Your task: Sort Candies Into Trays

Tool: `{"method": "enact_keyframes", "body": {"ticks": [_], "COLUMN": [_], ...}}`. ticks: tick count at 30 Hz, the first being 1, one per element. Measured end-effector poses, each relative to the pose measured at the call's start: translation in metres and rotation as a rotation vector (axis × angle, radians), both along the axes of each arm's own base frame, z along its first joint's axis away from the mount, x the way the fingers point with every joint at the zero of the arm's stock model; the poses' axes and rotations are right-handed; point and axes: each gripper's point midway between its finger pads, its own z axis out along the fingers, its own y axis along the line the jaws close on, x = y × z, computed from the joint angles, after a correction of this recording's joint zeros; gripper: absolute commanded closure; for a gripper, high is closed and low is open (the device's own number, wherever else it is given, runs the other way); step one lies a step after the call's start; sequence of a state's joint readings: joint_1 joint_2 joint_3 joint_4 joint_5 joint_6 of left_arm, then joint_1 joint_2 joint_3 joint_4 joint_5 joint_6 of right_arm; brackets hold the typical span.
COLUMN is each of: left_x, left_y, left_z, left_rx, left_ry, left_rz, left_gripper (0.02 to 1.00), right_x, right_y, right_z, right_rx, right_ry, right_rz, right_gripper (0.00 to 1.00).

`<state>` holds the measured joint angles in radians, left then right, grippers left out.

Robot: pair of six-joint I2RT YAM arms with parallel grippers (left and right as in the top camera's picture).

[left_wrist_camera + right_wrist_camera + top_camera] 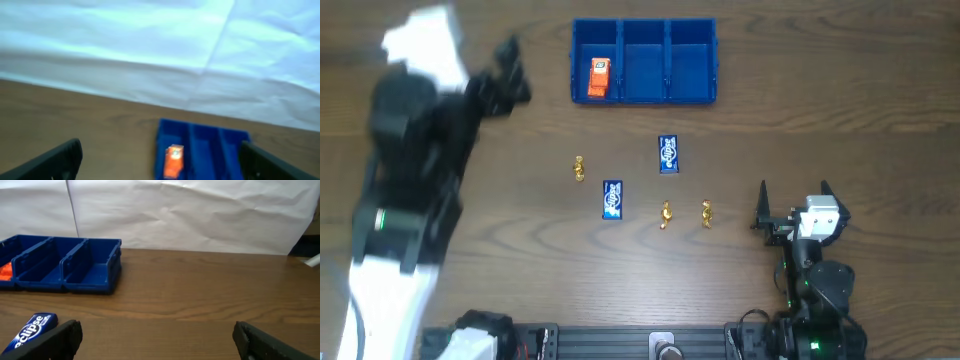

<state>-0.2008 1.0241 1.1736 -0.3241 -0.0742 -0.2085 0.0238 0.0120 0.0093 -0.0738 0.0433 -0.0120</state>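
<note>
A brown wood-grain surface (200,290) is stretching away ahead of the right claw (157,342), with soft light glancing off it. A creased white sheet (200,215) is hanging as a backdrop along its far edge. Ahead of the left claw (160,167), the sheet is closing off the room behind the surface, a slanted fold (218,37) running down it.

Overhead looking down, both wrists facing tray (643,100)

Open worktop (840,120) runs right of the three-compartment blue tray (643,100), while loose candies (667,154) dot the middle.
</note>
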Motion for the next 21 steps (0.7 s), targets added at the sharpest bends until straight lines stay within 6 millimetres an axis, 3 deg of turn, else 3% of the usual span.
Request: {"method": "enact_keyframes", "body": {"ticks": [3,4,9,15,19,21], "left_x": [-0.048,-0.058,-0.104,-0.113,-0.103,-0.103], "left_y": [0.033,0.039,0.051,0.050,0.051,0.051], "left_z": [-0.035,-0.037,-0.065,-0.125,-0.177,-0.188], "left_rx": [0.022,0.028,0.047,0.054,0.087,0.093], "left_ry": [-0.068,-0.106,-0.331,-0.459,-0.337,-0.294], "left_rz": [0.068,0.084,0.112,0.107,0.103,0.102], "left_gripper": [0.018,0.018,0.018,0.020,0.020,0.020], "right_x": [0.000,0.000,0.000,0.000,0.000,0.000], "right_y": [0.000,0.000,0.000,0.000,0.000,0.000], "right_z": [0.000,0.000,0.000,0.000,0.000,0.000], "right_rx": [0.000,0.000,0.000,0.000,0.000,0.000], "right_ry": [-0.002,-0.001,0.000,0.000,0.000,0.001], "right_rz": [0.001,0.001,0.002,0.003,0.003,0.003], "right_gripper": [0.003,0.003,0.003,0.003,0.003,0.005]}}
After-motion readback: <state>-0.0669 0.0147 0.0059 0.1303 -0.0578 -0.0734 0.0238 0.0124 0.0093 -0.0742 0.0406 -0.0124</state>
